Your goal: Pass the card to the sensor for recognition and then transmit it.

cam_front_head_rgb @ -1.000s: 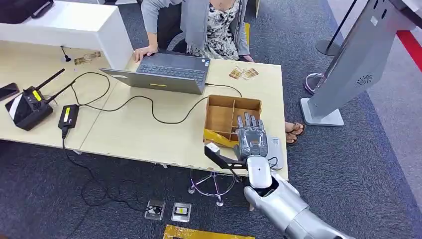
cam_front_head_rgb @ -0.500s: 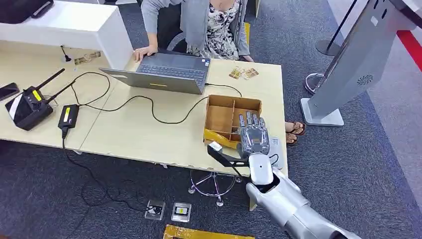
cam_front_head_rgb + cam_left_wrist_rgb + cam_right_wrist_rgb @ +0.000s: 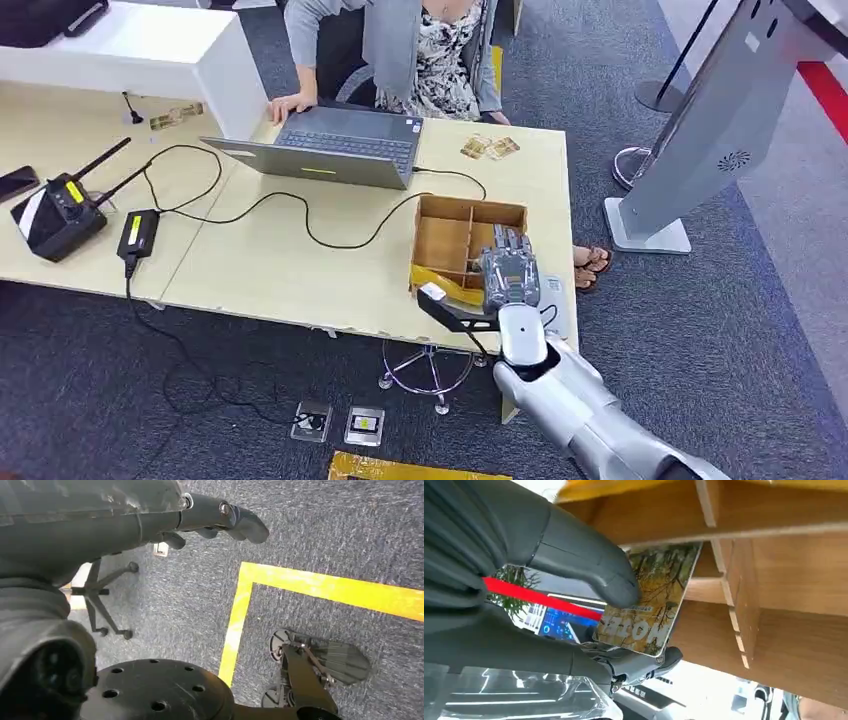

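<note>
In the right wrist view my right hand [image 3: 499,595] pinches a card [image 3: 654,600] with a yellow forest print between thumb and fingers. The card stands at the edge of a compartment of the wooden divided box [image 3: 784,580]. From the head view my right hand [image 3: 508,280] lies back-up over the near right part of that box [image 3: 448,235], at the table's near right corner, hiding the card. A flat grey device [image 3: 556,300] lies on the table beside the hand. My left hand [image 3: 220,520] hangs over the carpet and holds nothing.
A tall grey kiosk [image 3: 715,130] stands on the floor right of the table. A person [image 3: 420,50] sits at a laptop [image 3: 330,145] on the far side. Loose cards [image 3: 488,148] lie near the far right corner. Cables and a radio [image 3: 60,210] occupy the left.
My right hand has crept forward and slightly right, so its fingertips now reach further over the wooden box. The box has shifted slightly toward the table's near edge; nothing else has moved.
</note>
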`<state>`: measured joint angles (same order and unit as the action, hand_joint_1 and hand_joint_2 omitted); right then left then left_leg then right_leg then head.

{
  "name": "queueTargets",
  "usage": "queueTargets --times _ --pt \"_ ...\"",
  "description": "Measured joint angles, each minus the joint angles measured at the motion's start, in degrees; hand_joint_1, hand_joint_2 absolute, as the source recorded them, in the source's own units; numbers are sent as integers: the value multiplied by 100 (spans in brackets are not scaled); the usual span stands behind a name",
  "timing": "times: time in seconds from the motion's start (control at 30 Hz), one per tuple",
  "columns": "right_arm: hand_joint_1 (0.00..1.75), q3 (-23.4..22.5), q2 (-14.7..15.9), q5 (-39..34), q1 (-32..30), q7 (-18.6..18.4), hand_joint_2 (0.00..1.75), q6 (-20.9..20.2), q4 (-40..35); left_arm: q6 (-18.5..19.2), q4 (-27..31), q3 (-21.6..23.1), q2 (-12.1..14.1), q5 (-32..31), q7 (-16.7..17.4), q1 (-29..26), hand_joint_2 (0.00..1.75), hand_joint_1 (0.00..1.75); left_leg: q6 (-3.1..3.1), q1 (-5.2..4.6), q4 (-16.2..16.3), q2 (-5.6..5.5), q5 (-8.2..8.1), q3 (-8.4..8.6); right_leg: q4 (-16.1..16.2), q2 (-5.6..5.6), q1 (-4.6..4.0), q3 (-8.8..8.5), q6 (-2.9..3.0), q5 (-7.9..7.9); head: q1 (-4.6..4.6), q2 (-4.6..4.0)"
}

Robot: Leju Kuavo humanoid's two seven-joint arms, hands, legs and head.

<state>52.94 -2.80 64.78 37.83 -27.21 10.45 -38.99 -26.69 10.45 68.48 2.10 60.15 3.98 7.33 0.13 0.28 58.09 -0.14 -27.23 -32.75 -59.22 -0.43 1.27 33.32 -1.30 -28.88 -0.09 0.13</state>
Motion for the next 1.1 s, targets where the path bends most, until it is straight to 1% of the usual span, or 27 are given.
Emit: queueTargets --times 0.4,0.7,1.1 --pt "175 -57 -59 -208 19 252 175 129 114 -96 0 0 -2 -9 70 1 0 0 0 1 0 9 0 11 0 14 0 -7 0 1 2 0" --pt "175 -57 -151 -258 4 286 175 188 127 -155 0 0 -2 -37 85 2 0 0 -1 4 0 23 -1 15 -1 26 -4 -6 3 3 0 0" --pt "175 -54 -164 -321 14 236 175 155 -59 -164 0 0 -2 -55 118 1 0 0 -1 3 0 22 0 11 -1 21 -4 -6 5 5 2 0"
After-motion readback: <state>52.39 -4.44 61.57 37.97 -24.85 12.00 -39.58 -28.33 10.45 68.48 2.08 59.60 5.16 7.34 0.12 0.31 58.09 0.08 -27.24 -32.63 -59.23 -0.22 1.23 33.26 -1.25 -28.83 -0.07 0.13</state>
